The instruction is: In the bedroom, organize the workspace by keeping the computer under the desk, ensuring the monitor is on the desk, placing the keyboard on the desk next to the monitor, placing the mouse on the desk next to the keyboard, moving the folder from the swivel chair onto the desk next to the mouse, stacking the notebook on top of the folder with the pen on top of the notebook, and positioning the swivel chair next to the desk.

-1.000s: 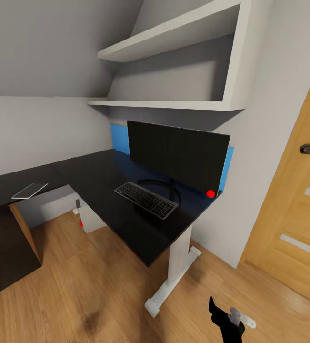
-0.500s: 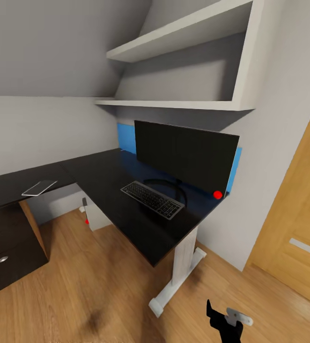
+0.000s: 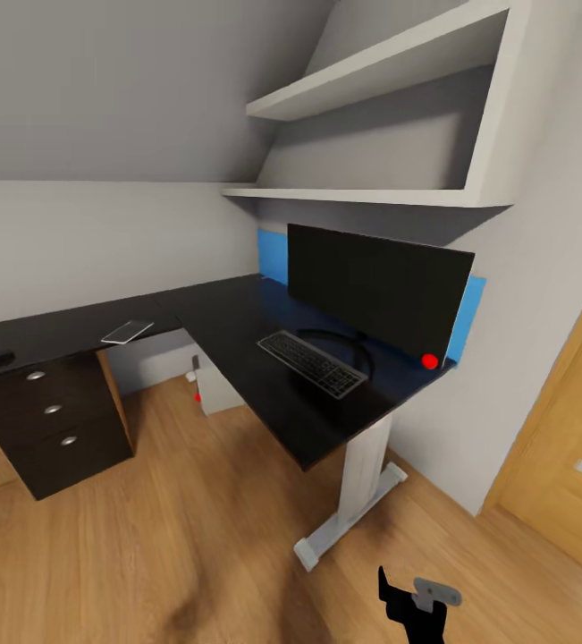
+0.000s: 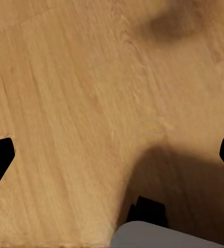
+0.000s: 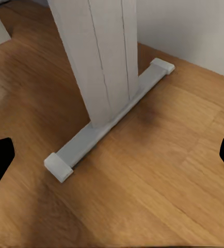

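Monitor (image 3: 378, 288) stands upright on the table (image 3: 237, 326), at the back of the long wing near the wall, black screen facing the room, red dot at its lower corner. Keyboard (image 3: 312, 362) lies flat on the table just in front of the monitor's curved stand, set at a slant to the table edge. Computer (image 3: 210, 391) sits on the floor under the table, partly hidden by the top; a red dot shows low on its front.

On the short wing of the table: a thin flat white-grey item (image 3: 128, 332), identity unclear, and a small dark round object (image 3: 2, 359) near the far end. Black drawers (image 3: 54, 427) with three round silver knobs stand beneath that wing.

Right claw (image 5: 112, 155): wrist view shows both black fingertips at opposite picture edges, wide apart, holding nothing. It points at the table's white leg (image 5: 104, 57) and its foot bar on the floor. In the head view the right arm's black end (image 3: 413, 608) hangs low, near the floor, beside that leg.

Left claw (image 4: 112, 155): fingertips likewise wide apart, empty, aimed down at bare wooden floor (image 4: 76, 93).

Room: light wooden floor, grey-white walls, sloped ceiling, two white shelves (image 3: 371, 192) above the monitor, blue wall panel (image 3: 273, 255) behind it, wooden door (image 3: 568, 447) to the right.
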